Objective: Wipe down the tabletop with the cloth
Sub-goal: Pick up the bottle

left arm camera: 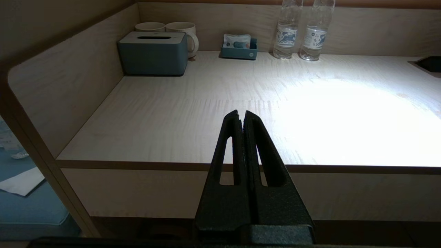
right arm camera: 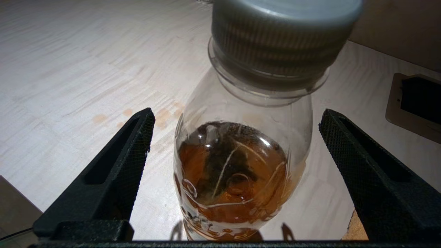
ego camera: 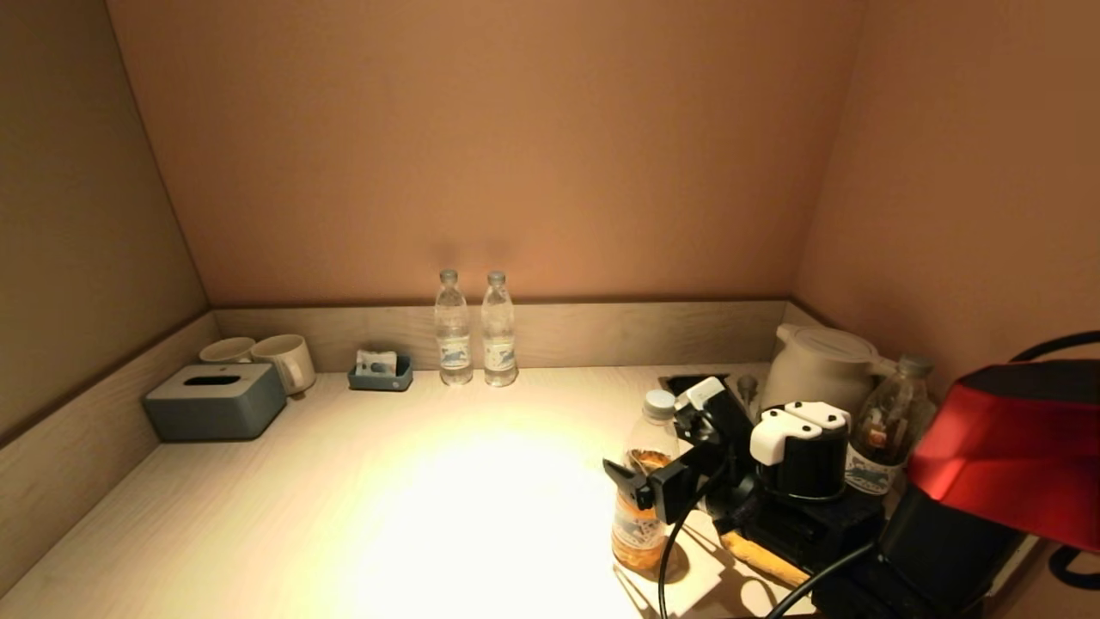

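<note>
Right wrist view had the right gripper (right arm camera: 237, 172) spread wide around the tea bottle (right arm camera: 237, 165), apparently clearing it first; no cloth showed. Next: close gently. Left gripper (left arm camera: 241, 117) sat closed, off-table.

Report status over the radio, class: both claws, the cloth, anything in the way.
Left claw shut, off the tabletop's edge. Right claw open around the tea bottle. Cloth not identifiable. Brown stains beside bottle.

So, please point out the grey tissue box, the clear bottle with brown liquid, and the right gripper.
grey tissue box (ego camera: 215, 402): head view, top.
clear bottle with brown liquid (right arm camera: 234, 179): right wrist view, shoulder.
right gripper (right arm camera: 236, 119): right wrist view, between open fingertips.
</note>
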### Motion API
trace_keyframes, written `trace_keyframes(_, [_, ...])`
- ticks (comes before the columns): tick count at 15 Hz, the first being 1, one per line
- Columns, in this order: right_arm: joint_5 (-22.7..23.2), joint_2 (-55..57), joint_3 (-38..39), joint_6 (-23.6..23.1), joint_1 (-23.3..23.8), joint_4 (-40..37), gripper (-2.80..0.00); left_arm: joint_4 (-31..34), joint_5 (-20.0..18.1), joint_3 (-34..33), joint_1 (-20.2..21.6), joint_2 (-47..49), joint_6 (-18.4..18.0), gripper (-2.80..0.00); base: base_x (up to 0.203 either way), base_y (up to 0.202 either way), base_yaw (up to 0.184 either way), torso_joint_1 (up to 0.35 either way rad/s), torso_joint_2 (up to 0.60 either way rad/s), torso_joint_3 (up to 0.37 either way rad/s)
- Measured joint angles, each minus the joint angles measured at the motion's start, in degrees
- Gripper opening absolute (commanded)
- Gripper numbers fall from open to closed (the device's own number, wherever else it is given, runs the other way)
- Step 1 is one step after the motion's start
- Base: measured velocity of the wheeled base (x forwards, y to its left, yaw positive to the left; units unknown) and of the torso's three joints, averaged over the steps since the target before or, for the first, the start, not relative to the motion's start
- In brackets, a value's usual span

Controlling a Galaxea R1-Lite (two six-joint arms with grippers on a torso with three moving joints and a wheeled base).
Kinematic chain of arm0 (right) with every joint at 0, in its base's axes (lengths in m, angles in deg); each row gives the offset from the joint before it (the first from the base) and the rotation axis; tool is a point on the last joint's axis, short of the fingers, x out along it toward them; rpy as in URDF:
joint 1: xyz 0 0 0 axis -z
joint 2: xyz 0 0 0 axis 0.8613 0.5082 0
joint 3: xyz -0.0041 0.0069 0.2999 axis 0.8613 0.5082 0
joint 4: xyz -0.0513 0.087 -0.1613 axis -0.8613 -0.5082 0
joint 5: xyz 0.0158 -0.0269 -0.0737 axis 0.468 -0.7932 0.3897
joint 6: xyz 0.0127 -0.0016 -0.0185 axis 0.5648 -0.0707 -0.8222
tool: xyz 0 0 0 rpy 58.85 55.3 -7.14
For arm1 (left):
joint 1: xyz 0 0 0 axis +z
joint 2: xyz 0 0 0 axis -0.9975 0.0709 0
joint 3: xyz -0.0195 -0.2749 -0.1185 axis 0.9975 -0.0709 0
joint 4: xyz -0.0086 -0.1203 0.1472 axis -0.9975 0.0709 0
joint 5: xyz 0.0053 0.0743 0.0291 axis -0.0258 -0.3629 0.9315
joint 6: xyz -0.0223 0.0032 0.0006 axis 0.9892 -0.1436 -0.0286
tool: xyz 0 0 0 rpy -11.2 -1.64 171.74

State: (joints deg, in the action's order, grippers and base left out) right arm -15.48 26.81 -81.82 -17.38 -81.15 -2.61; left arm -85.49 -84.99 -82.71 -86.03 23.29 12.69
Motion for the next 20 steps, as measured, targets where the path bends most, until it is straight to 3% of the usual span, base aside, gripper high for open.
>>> trace_keyframes(9, [0.0,2.9,-1.1,-0.2,-0.4,0.1,0.00,0.0,0.0,0.0,0.0,0.0,0.0,-2.80,0.000,0.000,0.000,0.000,0.00,0.000])
trace_keyframes(10, [-0.1,3.0,-1.1,-0.2,-0.4,0.1,-2.80,0.0,0.0,0.0,0.0,0.0,0.0,-2.80,0.000,0.000,0.000,0.000,0.00,0.000])
trace_keyframes(20, [-0.5,4.7,-2.0,-1.4,-0.6,0.3,-2.80,0.0,0.0,0.0,0.0,0.0,0.0,-2.80,0.000,0.000,0.000,0.000,0.00,0.000])
